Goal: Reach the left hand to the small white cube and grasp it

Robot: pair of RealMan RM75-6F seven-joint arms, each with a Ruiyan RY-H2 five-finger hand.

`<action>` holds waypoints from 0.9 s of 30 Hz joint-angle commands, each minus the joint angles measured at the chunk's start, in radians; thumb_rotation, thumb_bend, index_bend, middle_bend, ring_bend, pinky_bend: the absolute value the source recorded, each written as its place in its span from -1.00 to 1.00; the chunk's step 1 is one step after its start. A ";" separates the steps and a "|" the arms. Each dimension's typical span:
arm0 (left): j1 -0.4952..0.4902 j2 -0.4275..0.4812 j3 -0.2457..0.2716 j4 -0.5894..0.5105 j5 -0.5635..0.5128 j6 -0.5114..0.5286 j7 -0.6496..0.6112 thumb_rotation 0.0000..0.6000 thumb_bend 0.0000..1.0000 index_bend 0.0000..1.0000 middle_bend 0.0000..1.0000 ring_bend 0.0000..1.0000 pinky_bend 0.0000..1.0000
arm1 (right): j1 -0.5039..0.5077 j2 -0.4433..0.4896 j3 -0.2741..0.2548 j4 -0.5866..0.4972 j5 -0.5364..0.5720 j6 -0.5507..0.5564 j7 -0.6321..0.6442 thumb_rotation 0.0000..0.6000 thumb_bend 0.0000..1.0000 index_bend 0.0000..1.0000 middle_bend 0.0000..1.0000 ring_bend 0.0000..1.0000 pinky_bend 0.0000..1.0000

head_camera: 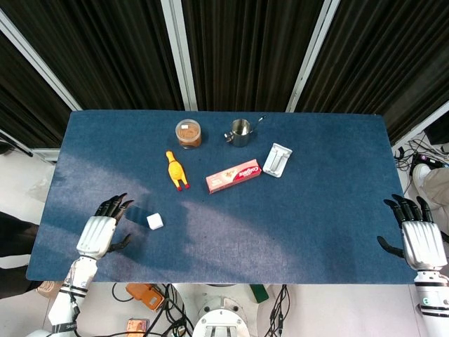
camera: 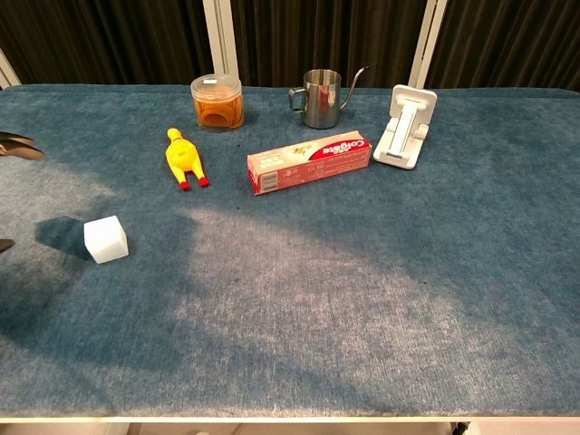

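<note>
Over the table's near-left corner: your left hand (head_camera: pixel 100 232) hovers above the blue cloth, fingers spread apart and holding nothing.
Head view only: you see both whole hands here; your right hand (head_camera: pixel 421 241) sits off the table's near-right edge, fingers apart, empty.
Chest view only: you get just dark fingertips (camera: pixel 20 148) of the left hand at the frame's left edge, plus the cube's side faces.
Small white cube (head_camera: pixel 155 221): just beyond your left fingertips and toward the table's middle, near but not touching, resting flat on the table (head_camera: pixel 316 210).
Between hand and cube: bare cloth.
Farther from the hand: yellow rubber chicken (head_camera: pixel 175 170) lies past the cube; red toothpaste box (head_camera: pixel 233 175) beyond that toward the middle; brown-filled jar (head_camera: pixel 188 133), steel pitcher (head_camera: pixel 239 131) and white stand (head_camera: pixel 278 159) well apart, toward the far edge.
</note>
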 commanded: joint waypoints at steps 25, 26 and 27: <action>-0.127 -0.132 -0.033 0.066 -0.155 -0.168 0.114 1.00 -0.58 -0.62 -0.93 -1.00 -0.79 | 0.006 -0.002 0.002 0.004 0.003 -0.008 0.003 1.00 -0.38 -0.48 -0.63 -0.62 -0.81; -0.128 -0.132 -0.034 0.067 -0.157 -0.167 0.113 1.00 -0.58 -0.59 -0.93 -1.00 -0.79 | 0.006 -0.002 0.002 0.004 0.003 -0.008 0.003 1.00 -0.38 -0.48 -0.63 -0.62 -0.81; -0.130 -0.132 -0.035 0.067 -0.159 -0.168 0.112 1.00 -0.58 -0.56 -0.93 -1.00 -0.79 | 0.007 -0.002 0.002 0.004 0.002 -0.008 0.002 1.00 -0.38 -0.48 -0.63 -0.62 -0.81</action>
